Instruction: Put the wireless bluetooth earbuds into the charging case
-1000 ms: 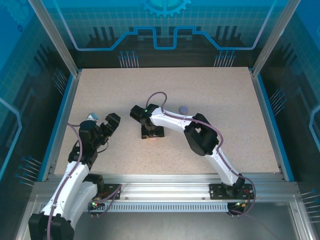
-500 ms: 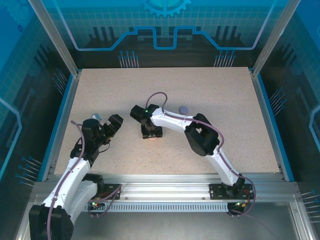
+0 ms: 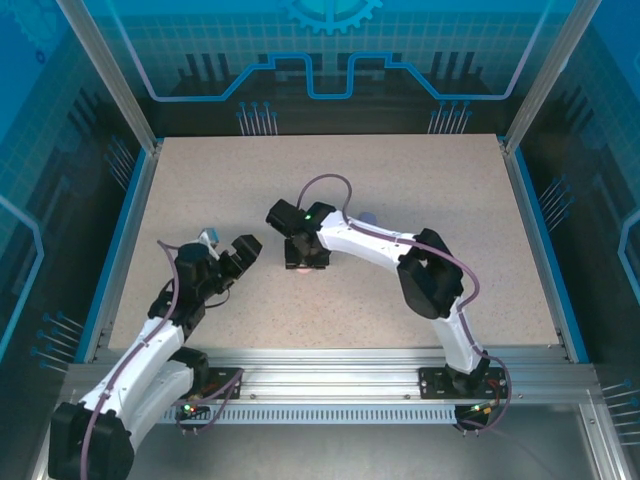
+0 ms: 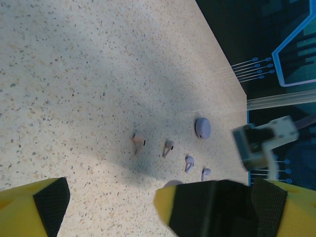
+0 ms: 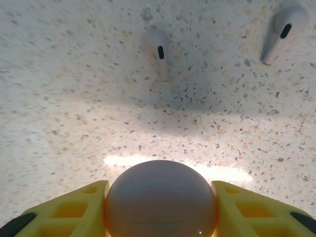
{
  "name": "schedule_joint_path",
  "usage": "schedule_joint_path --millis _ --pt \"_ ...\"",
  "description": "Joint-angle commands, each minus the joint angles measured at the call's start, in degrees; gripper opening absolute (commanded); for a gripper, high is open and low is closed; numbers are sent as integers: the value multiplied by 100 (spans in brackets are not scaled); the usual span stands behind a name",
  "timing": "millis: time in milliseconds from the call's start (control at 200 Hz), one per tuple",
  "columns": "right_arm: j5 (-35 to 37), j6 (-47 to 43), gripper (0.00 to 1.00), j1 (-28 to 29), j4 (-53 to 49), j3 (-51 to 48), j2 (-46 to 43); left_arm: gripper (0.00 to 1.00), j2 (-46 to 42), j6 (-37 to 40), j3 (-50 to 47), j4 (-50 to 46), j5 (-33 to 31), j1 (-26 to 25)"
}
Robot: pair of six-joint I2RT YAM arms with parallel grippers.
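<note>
While my right hand (image 5: pixel 160 195) grips the round pinkish case (image 5: pixel 160 210) near two earbuds (image 5: pixel 158 52), my left hand (image 4: pixel 108 207) hangs wide open

1. Table (image 3: pixel 200 180): a pale beige top flecked with dark specks, shadowed in patches.
2. Blue strips (image 3: pixel 119 248) run along the table's left and right edges.
3. An aluminium rail (image 3: pixel 330 372) lies along the near edge.
4. Aluminium posts (image 3: pixel 108 75) rise at the far corners.
5. Blue-tinted panels (image 3: pixel 330 50) with a line pattern stand beyond the far edge.

4 earbuds (image 4: pixel 168 147) + 2 discs (image 4: pixel 202 127)
</note>
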Motion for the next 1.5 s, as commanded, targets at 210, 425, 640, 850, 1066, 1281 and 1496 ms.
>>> schedule_joint_path --millis 210,425,640,850,1066,1281,1496 --pt "-696 875 42 -763 630 -391 -644 99 -333 -311 -1012 1817 -68 -364" --pt "-1321 1737 42 -1074 1251 -578 -743 99 307 12 -1031 2768 -402 -978" --pt "-1493 2160 42 -1071 1445 -578 -745 99 1433 422 -818 3811 -593 -1522" --pt "-1451 2391 42 -992 1512 -787 -886 99 2459 687 -389 4502 -662 -1883" --pt "-1407 2667 43 -900 1655 -1094 -1093 99 3058 669 -189 4918 -910 -1996" --pt "-1407 2821 43 -811 1656 -1075 -1120 88 3414 687 -100 5198 -957 -2027" --pt "-1397 2886 43 -730 1638 -1030 -1122 70 3498 704 -63 5277 -1142 -2031"
